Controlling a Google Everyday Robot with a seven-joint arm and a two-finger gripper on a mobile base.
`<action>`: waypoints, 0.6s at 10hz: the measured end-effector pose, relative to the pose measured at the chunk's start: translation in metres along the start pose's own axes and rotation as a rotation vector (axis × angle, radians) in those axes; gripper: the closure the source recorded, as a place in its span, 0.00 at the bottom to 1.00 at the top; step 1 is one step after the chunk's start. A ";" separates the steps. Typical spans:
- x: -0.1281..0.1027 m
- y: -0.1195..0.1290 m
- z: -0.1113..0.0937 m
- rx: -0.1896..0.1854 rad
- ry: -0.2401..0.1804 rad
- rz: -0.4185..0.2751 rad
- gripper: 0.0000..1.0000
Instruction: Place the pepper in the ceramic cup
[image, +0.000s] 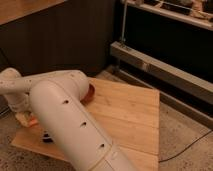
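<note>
Over the wooden board (131, 114), far left, the hand (23, 118) hangs by the pepper (34, 122); grip, axis unclear.

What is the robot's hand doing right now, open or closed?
Hand: low at the far left of the wooden board, mostly hidden behind the arm; it is part open; whether it is holding anything cannot be told.

One gripper (24, 118) low at left, one pepper (34, 122), one bowl (91, 94), one wooden board (130, 115).
</note>
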 end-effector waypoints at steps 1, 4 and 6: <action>0.001 0.002 0.005 0.003 0.007 -0.008 0.35; -0.003 0.011 0.020 0.013 0.018 -0.040 0.35; -0.008 0.017 0.027 0.015 0.014 -0.062 0.35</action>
